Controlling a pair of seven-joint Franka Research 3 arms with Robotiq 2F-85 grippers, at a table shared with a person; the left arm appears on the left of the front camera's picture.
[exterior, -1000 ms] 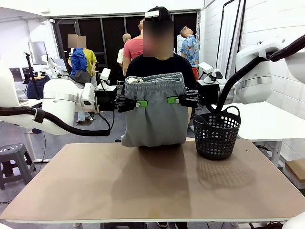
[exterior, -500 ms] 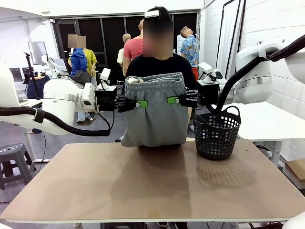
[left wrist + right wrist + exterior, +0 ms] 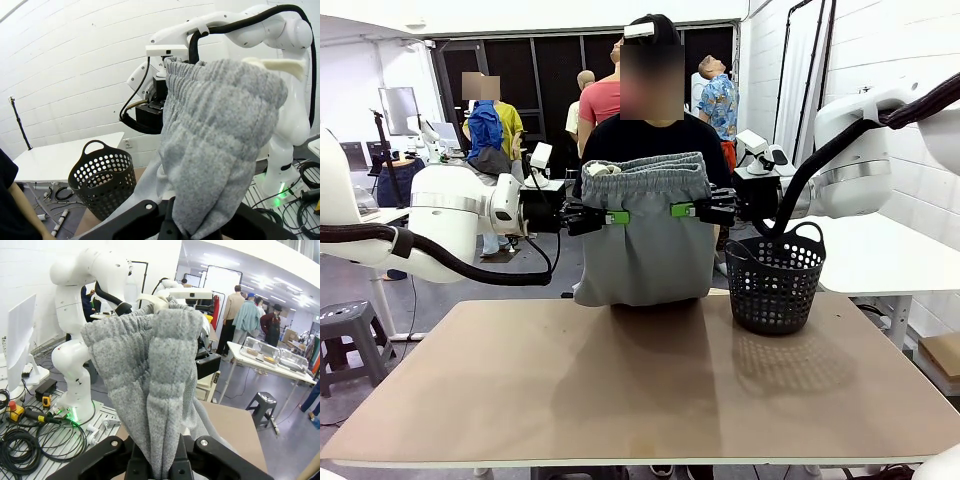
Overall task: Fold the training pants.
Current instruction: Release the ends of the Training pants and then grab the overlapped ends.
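Above the table (image 3: 620, 390) — left claw (image 3: 605, 217) and right claw (image 3: 692, 210) each pinch the hanging training pants (image 3: 645, 255).

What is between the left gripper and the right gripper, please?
In the front view, the training pants span the gap: the left gripper pinches one side, the right gripper the other, just below the waistband.

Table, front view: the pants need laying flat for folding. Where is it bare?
The table is bare across its near and left parts, from the front edge up to the hanging training pants. Crowded only at the far right, where the black basket stands.
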